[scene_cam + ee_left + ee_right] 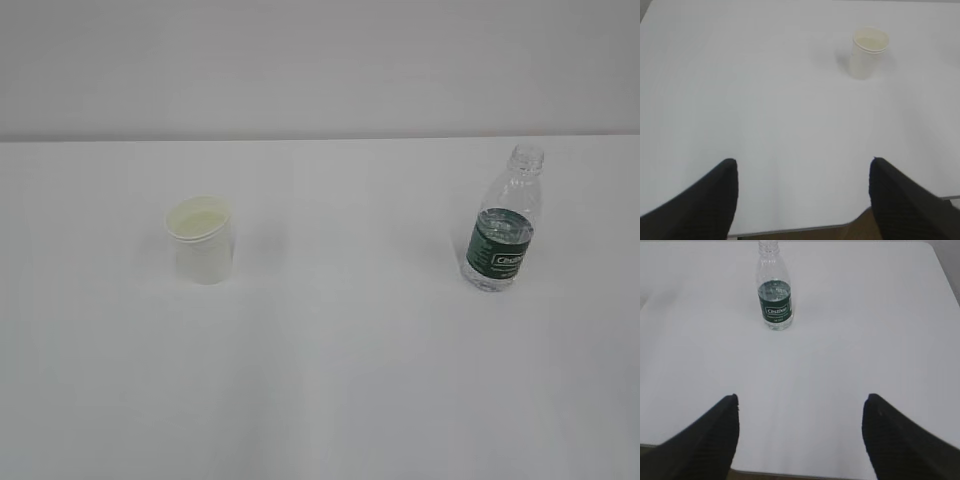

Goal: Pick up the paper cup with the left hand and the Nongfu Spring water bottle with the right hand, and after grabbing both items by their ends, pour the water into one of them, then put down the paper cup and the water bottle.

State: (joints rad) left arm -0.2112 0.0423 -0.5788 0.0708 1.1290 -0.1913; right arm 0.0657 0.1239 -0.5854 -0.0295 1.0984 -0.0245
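So far nothing is in hand. The paper cup [203, 240] stands upright on the white desk [330, 380], left of the middle and nearer the far edge than the near one; the water bottle [503, 222] stands upright toward the right edge, about as far back, and the two are well apart with bare desk between them. My reading: each is set on the side of the arm meant to take it, with room for both to come in without crossing. Neither arm shows in the exterior view. From the left wrist view, the left hand [802, 200] hangs back over the near edge, its two black fingers spread wide with only desk between them, the cup far ahead and off to the right of its line. The right hand [800, 437] is likewise back at the near edge, fingers wide apart and empty, the bottle far ahead and a little left of its line. Cup: thin white paper, tapered, rolled rim, cream inside, matte; light, and likely to crush under a hard squeeze. Bottle: clear ribbed plastic, no cap, dark green label with white lettering around the lower body, the water [774, 289] reaching about to the label's top. Desk surface is smooth, plain, faintly glossy. Whether the cup holds anything I cannot tell.
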